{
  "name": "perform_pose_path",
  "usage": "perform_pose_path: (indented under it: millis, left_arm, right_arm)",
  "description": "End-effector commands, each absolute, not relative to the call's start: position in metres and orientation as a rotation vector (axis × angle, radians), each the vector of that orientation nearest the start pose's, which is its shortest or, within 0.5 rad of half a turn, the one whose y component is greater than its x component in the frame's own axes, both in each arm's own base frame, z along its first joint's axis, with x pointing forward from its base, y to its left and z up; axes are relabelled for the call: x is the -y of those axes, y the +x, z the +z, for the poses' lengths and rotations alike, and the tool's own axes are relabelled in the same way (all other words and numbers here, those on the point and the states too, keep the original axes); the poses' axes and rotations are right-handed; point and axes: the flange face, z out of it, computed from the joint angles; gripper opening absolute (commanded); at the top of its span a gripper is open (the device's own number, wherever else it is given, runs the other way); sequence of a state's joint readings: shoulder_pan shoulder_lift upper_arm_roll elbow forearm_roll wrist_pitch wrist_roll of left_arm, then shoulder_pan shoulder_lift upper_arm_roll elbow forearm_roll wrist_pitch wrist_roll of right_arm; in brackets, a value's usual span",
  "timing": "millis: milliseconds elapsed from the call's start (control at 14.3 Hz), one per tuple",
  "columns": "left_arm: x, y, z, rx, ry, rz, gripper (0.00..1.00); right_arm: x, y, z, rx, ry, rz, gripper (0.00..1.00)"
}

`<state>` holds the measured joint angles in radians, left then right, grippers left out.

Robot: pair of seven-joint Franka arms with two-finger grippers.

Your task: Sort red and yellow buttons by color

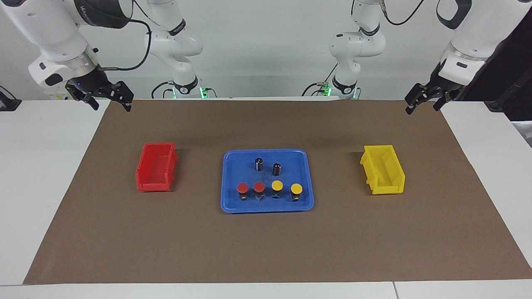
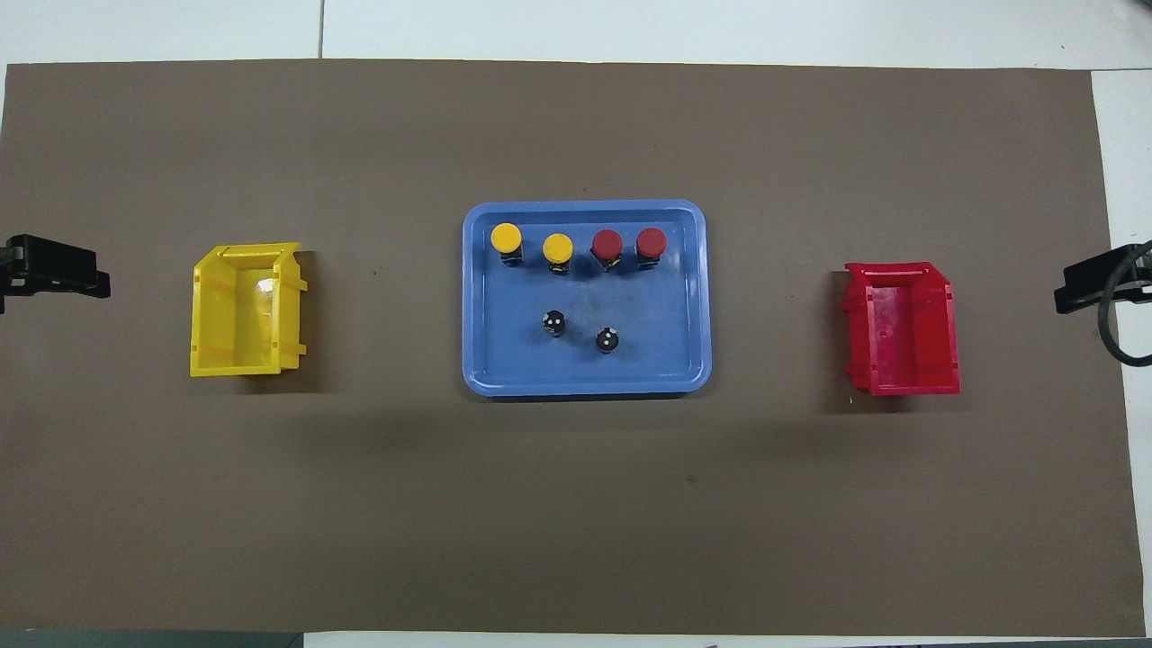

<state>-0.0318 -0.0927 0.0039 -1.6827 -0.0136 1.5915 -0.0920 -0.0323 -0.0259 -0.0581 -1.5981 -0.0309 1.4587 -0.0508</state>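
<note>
Four buttons (image 1: pixel 268 189) in row on blue tray (image 1: pixel 226 205). Left gripper (image 1: pixel 423 104) raised, fingers spread, over mat edge. Right gripper (image 1: pixel 109 101) likewise spread, holding nothing.

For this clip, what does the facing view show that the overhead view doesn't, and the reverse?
Only the facing view shows the white arms and bases, with the left gripper and right gripper raised over the brown mat's corners nearest the robots, both open.

Both views show the floors inside the yellow bin and red bin; both are empty.

Both show the blue tray holding two red buttons, two yellow buttons and two black cylinders.
</note>
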Motion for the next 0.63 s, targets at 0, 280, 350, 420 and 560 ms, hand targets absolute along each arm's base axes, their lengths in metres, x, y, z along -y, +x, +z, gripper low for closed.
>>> perform_pose_path:
  millis: [0,280,350,420,560]
  left_arm:
    - [0.015,0.523,0.622,0.103,-3.164,0.017,1.00]
    - [0.015,0.523,0.622,0.103,-3.164,0.017,1.00]
    - [0.015,0.523,0.622,0.103,-3.164,0.017,1.00]
    - [0.015,0.523,0.622,0.103,-3.164,0.017,1.00]
    - [0.014,0.523,0.622,0.105,-3.164,0.017,1.00]
  right_arm:
    - [0.040,0.535,0.618,0.022,-3.150,0.162,1.00]
    - [-0.014,0.581,0.618,-0.071,-3.130,0.168,1.00]
    - [-0.039,0.599,0.608,-0.073,-3.127,0.197,1.00]
    - [-0.067,0.618,0.600,-0.053,-3.123,0.189,1.00]
    - [-0.120,0.643,0.583,-0.154,-3.114,0.152,1.00]
